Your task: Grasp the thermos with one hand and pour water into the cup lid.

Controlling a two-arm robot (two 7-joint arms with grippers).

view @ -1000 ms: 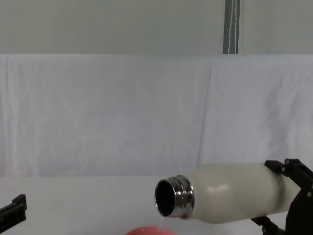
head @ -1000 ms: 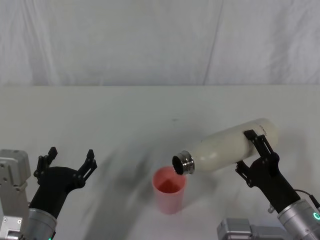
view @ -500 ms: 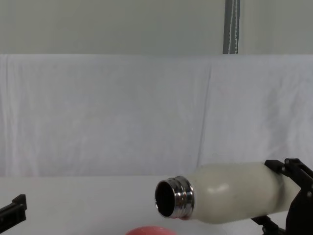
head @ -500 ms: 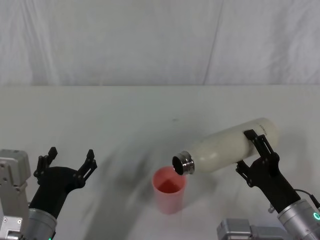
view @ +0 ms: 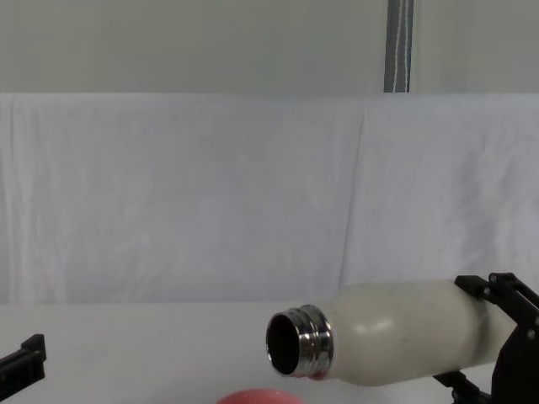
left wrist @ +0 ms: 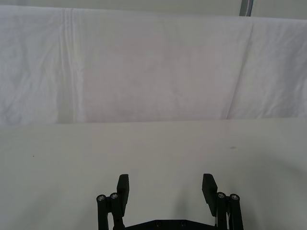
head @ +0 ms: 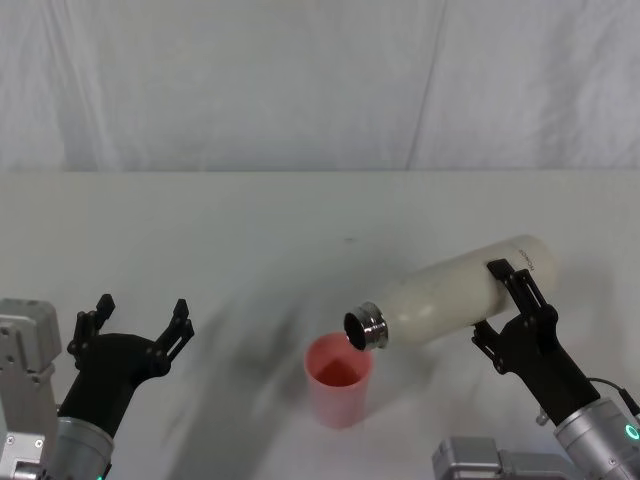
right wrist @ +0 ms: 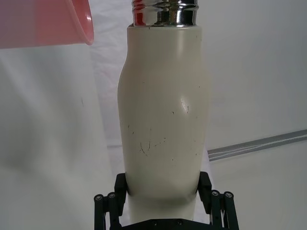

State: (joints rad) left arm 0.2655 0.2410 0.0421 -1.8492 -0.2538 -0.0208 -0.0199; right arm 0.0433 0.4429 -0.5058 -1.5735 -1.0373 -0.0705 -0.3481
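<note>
**Thermos tipped over the cup lid**

Left of the pink cup lid [head: 338, 381], the left gripper [head: 140, 322] hangs spread and empty. Above the lid's rim, the cream-white thermos [head: 452, 293] lies tilted, steel neck down, clamped by the right gripper [head: 505, 308].

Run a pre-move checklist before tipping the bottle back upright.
1. Right gripper clamped on the cream-white matte thermos: ok.
2. Shiny steel neck over the pink round cup lid: ok.
3. Cup lid upright on the white table: ok.
4. Water level in the cup lid: cannot tell.
5. Water stream at the thermos mouth: none visible, ok.
6. Left gripper open, off to the left side: ok.
</note>
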